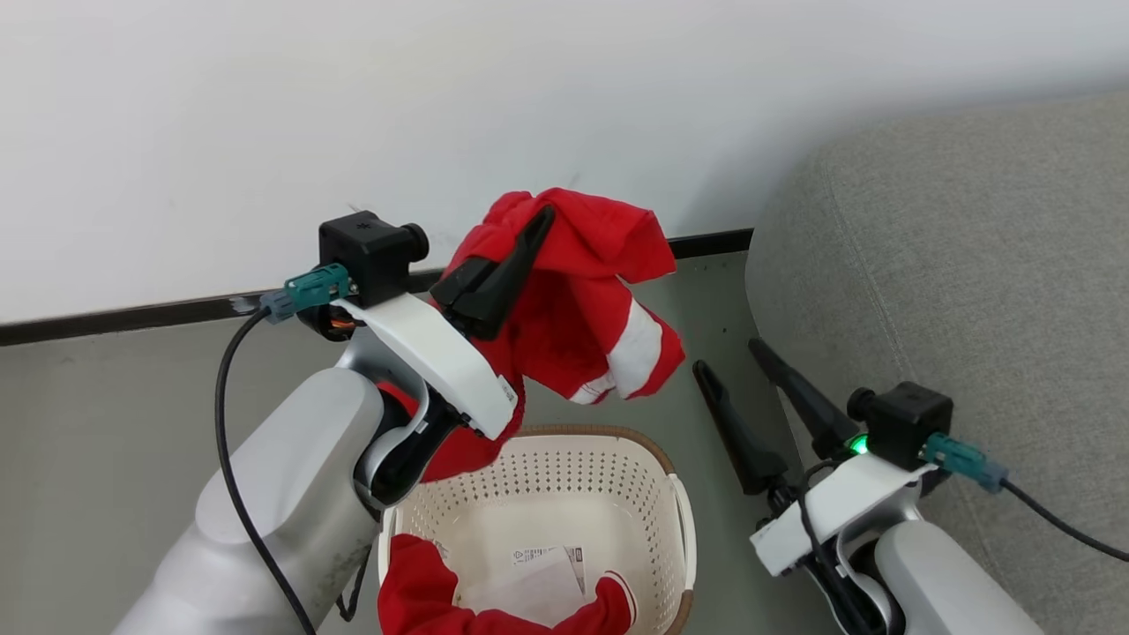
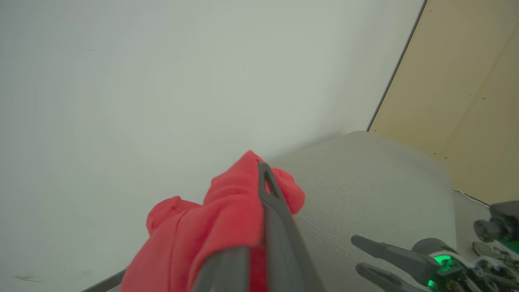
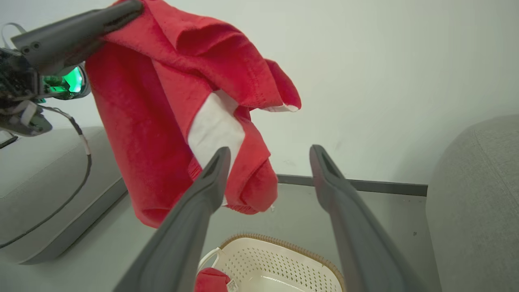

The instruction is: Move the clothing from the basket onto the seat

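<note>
A red garment with white bands (image 1: 582, 300) hangs above the cream basket (image 1: 653, 494), pinched in my left gripper (image 1: 540, 220), which is shut on its upper fold. The left wrist view has the red cloth (image 2: 211, 227) bunched around my left gripper (image 2: 262, 168). Its lower end hangs free above the basket (image 1: 423, 582), where a separate red cloth lies beside a paper label. The grey seat (image 1: 953, 291) stands to the right. My right gripper (image 1: 732, 357) is open between basket and seat, nothing in it. In the right wrist view the garment (image 3: 170, 121) dangles above the basket (image 3: 284, 259), ahead of my right gripper (image 3: 269, 154).
A white wall (image 1: 353, 115) with a dark baseboard (image 1: 132, 313) runs behind the basket. The grey floor (image 1: 106, 414) lies open at the left. Black cables trail from both wrists.
</note>
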`<state>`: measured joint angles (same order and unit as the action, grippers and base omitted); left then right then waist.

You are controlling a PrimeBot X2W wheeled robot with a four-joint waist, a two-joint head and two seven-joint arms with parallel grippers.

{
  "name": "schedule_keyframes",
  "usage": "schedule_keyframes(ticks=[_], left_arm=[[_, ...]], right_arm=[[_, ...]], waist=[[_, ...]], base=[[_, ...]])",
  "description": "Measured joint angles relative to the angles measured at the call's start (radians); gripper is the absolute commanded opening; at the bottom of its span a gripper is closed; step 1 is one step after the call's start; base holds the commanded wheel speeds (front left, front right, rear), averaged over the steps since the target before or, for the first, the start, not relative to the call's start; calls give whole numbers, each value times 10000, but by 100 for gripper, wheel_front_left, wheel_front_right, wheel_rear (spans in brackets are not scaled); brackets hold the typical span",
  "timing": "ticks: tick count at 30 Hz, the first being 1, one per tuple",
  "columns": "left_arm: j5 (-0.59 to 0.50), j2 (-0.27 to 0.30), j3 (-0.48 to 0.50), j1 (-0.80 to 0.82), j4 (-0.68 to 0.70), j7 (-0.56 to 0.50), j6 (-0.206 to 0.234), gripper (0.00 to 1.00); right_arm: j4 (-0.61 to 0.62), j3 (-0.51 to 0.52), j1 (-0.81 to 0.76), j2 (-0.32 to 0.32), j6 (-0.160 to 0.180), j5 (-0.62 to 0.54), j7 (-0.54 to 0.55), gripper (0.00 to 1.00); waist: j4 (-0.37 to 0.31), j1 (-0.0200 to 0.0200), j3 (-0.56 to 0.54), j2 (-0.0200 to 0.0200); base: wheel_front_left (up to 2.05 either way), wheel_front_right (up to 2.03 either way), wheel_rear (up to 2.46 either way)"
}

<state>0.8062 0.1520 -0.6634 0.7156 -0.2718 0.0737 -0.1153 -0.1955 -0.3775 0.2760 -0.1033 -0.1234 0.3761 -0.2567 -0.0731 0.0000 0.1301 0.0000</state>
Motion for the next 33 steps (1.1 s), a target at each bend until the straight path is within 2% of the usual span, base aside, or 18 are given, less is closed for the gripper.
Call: schedule_keyframes(ticks=[6, 16, 33], left_arm=[[117, -213, -190, -125, 111, -196, 77, 0], [178, -476, -583, -337, 353, -554, 201, 0], [205, -608, -984, -518, 859, -903, 309, 0]], right_arm=[[-203, -955, 164, -65, 0, -125, 0, 100], [-748, -1797, 994, -84, 0, -502, 0, 100], [-2238, -2086, 1788, 6, 0, -464, 2, 100]], waist=[[185, 0, -191, 0], [589, 0, -365, 0], [1278, 0, -285, 0]], base=[[0, 0, 0], [0, 0, 0], [0, 0, 0]])
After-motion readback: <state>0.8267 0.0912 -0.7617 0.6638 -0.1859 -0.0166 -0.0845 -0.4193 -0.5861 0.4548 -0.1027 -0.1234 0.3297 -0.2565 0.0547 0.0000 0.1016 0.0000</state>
